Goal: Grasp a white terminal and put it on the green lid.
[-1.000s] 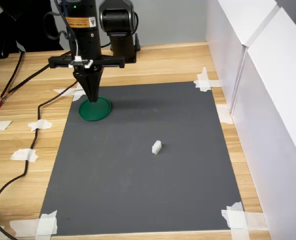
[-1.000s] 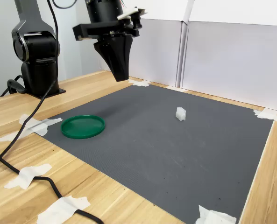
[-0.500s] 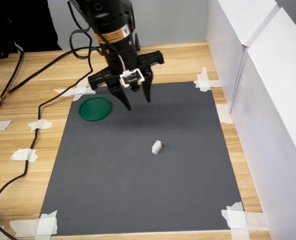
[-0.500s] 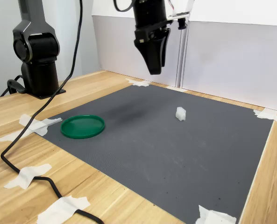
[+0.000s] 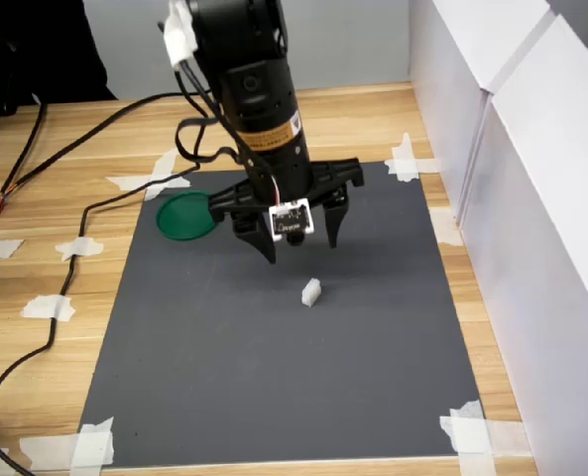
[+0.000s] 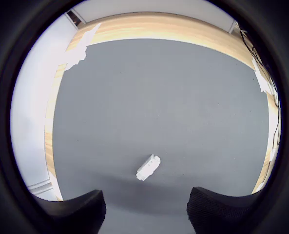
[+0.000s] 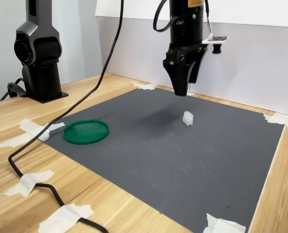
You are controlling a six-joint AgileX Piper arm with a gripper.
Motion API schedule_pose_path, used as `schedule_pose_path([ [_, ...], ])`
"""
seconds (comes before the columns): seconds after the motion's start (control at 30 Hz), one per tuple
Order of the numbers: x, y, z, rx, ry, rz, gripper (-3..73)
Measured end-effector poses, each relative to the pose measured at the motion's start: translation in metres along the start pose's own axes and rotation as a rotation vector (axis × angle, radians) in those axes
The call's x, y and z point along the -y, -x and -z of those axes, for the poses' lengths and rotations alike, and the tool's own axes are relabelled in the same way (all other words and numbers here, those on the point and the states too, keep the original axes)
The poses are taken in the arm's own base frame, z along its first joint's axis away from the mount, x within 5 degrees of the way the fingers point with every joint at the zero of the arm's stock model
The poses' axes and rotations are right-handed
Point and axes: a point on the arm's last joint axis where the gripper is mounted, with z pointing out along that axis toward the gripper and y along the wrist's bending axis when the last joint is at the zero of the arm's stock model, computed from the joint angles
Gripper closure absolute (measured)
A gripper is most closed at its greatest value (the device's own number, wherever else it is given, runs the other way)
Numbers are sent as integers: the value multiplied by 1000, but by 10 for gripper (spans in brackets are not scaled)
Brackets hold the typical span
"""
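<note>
Hand (image 5: 301,246) spread wide above the mat (image 5: 274,397), holding nothing, just short of the terminal (image 5: 311,292).

In the first exterior view the arm (image 5: 259,109) hides the right edge of the lid (image 5: 186,215); the second exterior view shows the whole green disc (image 7: 86,131) with its thin raised rim, lying flat near the mat's corner. The terminal is a tiny white stepped block lying on the mat, well apart from the lid. The second exterior view sees the fingers side-on, so their gap cannot be made out there. The wrist view shows only the two dark fingertips (image 6: 71,209), cut off at the edge, with the terminal (image 6: 148,167) lying slantwise ahead of the gap; the lid is out of that frame. White tape (image 5: 409,159) pins the mat to the wooden surface (image 5: 36,268).
</note>
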Motion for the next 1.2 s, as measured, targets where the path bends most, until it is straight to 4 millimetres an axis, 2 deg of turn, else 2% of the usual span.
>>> schedule_pose_path([
  [0.23,2,5,-24,-20,-5,-27,-14],
  [0.77,5,6,-65,-85,0,-55,24],
  [0.93,5,6,-68,-89,-1,-56,98],
  [1.2,6,7,-70,-82,-9,-49,290],
])
